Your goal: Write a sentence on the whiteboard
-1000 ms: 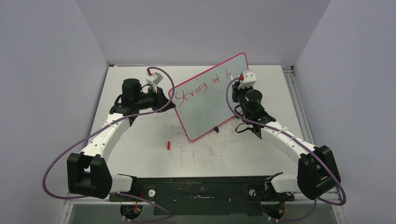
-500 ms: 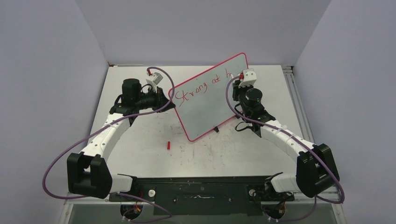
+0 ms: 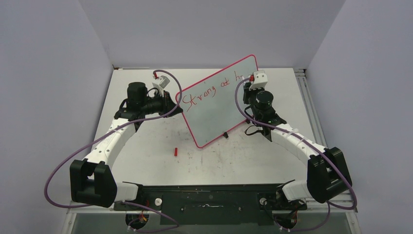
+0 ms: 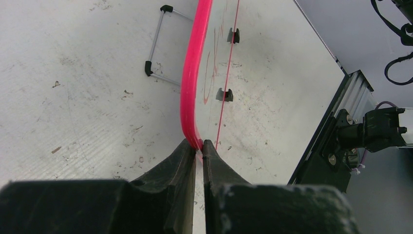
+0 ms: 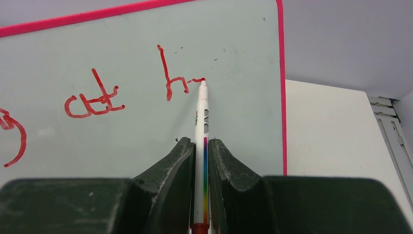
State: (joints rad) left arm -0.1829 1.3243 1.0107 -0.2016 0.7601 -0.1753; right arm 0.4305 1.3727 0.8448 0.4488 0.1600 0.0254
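A small red piece (image 3: 175, 151) lies on the scuffed white table (image 3: 151, 141).

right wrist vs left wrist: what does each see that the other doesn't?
Right wrist only: the marker in the right gripper, tip touching the whiteboard just past the "h"; the sentence legible as "at h". Left wrist only: the left gripper shut on the board's pink rim, seen edge-on, and the wire stand behind it. Both: the whiteboard and red strokes of the sentence.
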